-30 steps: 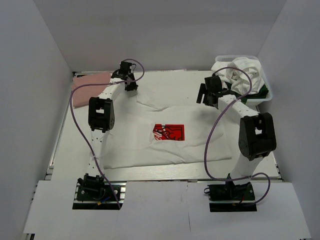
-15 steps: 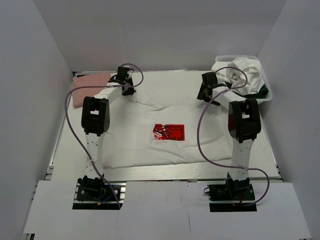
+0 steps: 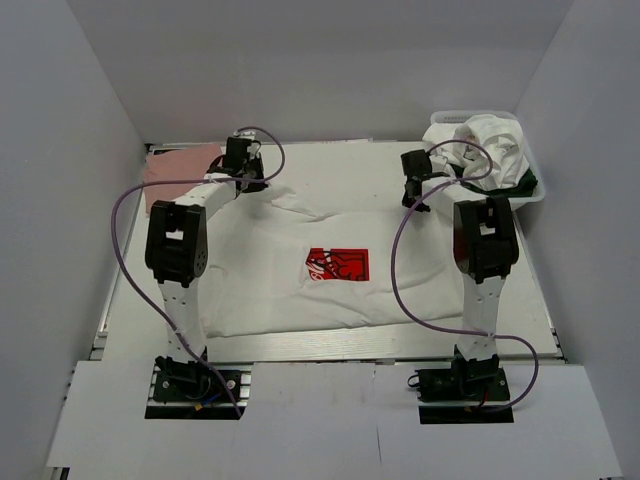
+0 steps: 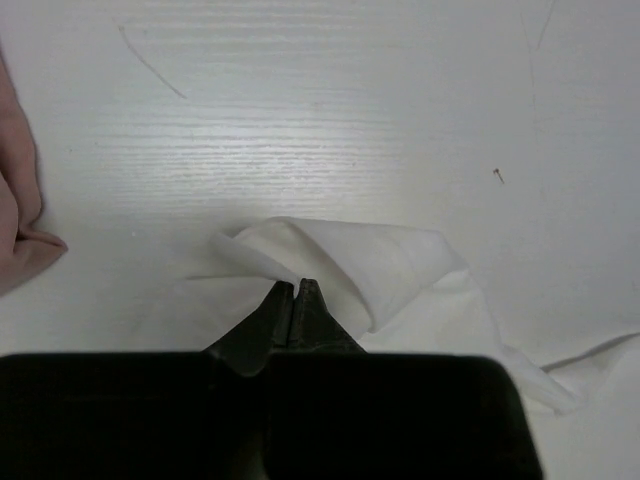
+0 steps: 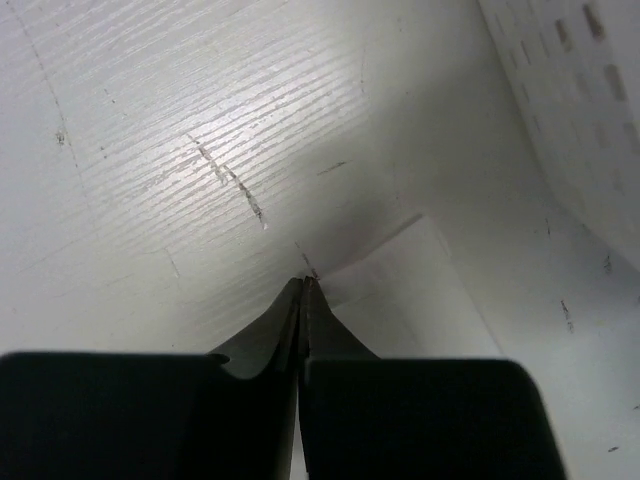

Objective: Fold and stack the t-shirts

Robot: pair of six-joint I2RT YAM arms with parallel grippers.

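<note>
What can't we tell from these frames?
- Right wrist view: whether the right tool has any of the white tee; the shut tool itself covers the contact.
- Top view: how many shirts fill the basket; they lie piled.
- Top view: the red print, lettering too small.
- Left wrist view: pink tee, cut off by the left edge.
</note>
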